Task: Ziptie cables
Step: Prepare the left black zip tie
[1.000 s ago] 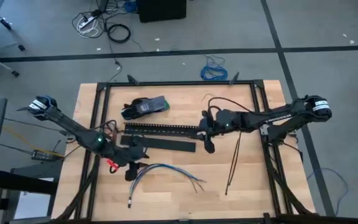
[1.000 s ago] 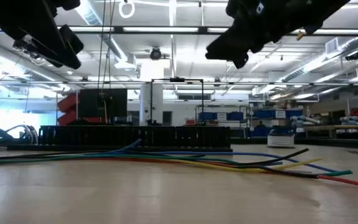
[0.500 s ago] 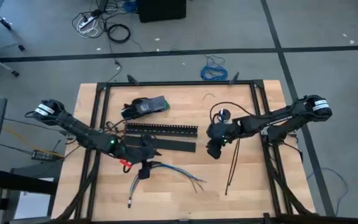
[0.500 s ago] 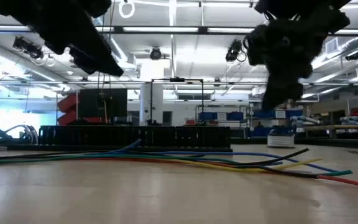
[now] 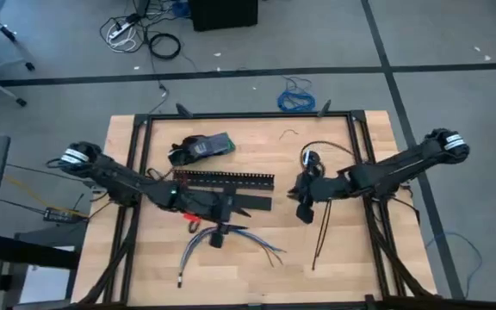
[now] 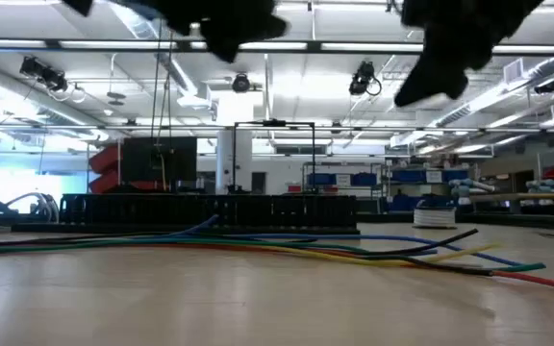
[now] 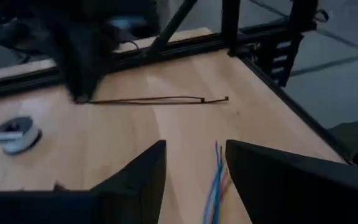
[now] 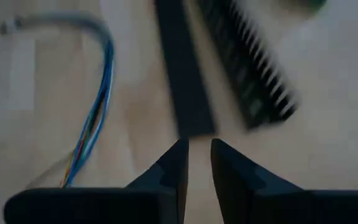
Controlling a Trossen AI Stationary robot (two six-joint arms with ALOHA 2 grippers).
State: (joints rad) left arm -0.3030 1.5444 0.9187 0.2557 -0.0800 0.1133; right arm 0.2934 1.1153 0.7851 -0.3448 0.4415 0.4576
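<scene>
The left end effector [image 5: 216, 240], fingers spread, is held over the cables [image 5: 231, 238]; the right end effector [image 5: 306, 213], nearly pressed together, beside the zipties [image 5: 323, 226]; the bundle should be gathered first.

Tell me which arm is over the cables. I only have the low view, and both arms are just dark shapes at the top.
Observer: In the high view, the left gripper hangs over the cables.
Operator: Are its fingers open?
Observer: Yes. The left wrist view shows them apart, with the blue wires in the gap.
Operator: Where are the zipties?
Observer: The zipties lie on the right part of the table, just beside the right gripper.
</scene>
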